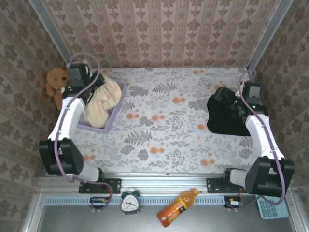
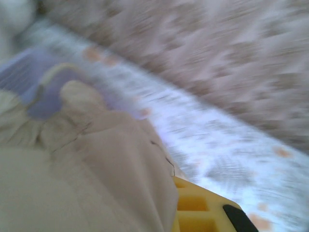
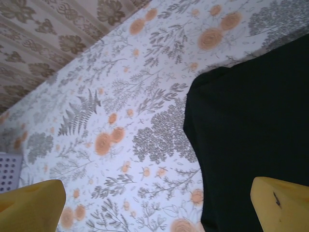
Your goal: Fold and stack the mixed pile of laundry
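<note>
At left, cream garment [image 2: 96, 169] is held in the left pincer [image 1: 96, 86]. Right pincer [image 3: 157, 208] gapes at black garment [image 3: 251, 130] edge.

Enclosure and worktop: overhead and wrist views.

The worktop [image 1: 164, 121] is covered with a pale cloth printed with grey ferns and orange blossoms, lying flat. The back wall [image 1: 159, 29] and the left side wall [image 1: 19, 72] carry beige-brown damask wallpaper, and the right side has the same pattern. Metal posts run up the back corners, one on the left [image 1: 48, 24] and one on the right [image 1: 273, 29]. A metal rail [image 1: 164, 180] lines the near edge. Below it, a grey ledge [image 1: 63, 217] holds an alarm clock [image 1: 130, 203], an orange bottle [image 1: 176, 208] lying on its side, and a calculator [image 1: 269, 209]. The light is even and diffuse, with soft shadows. In the left wrist view the backdrop is motion-blurred; in the right wrist view the print is sharp.
</note>
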